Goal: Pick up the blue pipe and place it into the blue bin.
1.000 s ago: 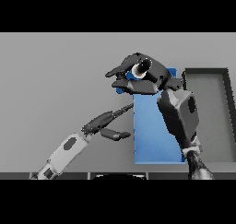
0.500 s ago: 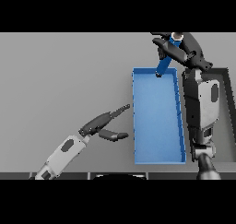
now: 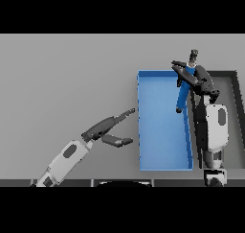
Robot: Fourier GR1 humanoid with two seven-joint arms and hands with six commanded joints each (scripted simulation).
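The blue pipe (image 3: 182, 96) hangs nearly upright over the right side of the blue bin (image 3: 161, 126), its lower end pointing down into the bin. My right hand (image 3: 198, 78) is shut on the pipe's upper part, above the bin's far right corner. My left hand (image 3: 107, 128) rests open over the table just left of the bin, fingers stretched toward the bin's left wall and holding nothing.
A dark grey bin (image 3: 232, 117) stands directly right of the blue bin, partly covered by my right forearm (image 3: 213, 131). Bare grey table stretches to the left and far side.
My right hand has carried the pipe rightward from over the bin's far left corner to its far right side. The pipe has swung to hang downward. The left hand has not moved.
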